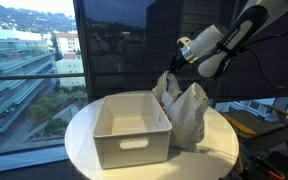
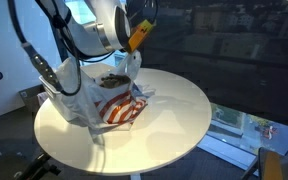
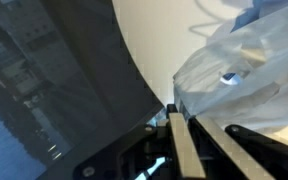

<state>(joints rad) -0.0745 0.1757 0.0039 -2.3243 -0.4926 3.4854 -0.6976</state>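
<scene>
Round white table (image 1: 79, 140), boxy white plastic bin (image 1: 131, 130), jaws clenched on crinkly translucent bag (image 1: 189, 115).

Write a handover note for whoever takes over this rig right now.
Gripper: shut, pinching the top of the plastic bag, as far as the views show.
Things: the plastic bag's base rests on the round table, right beside the white bin. A red-striped item shows inside the bag.
Done: the bag is gripped at its top.
Left: the bag is not yet lifted off the table. The bin shows nothing inside in an exterior view.
</scene>
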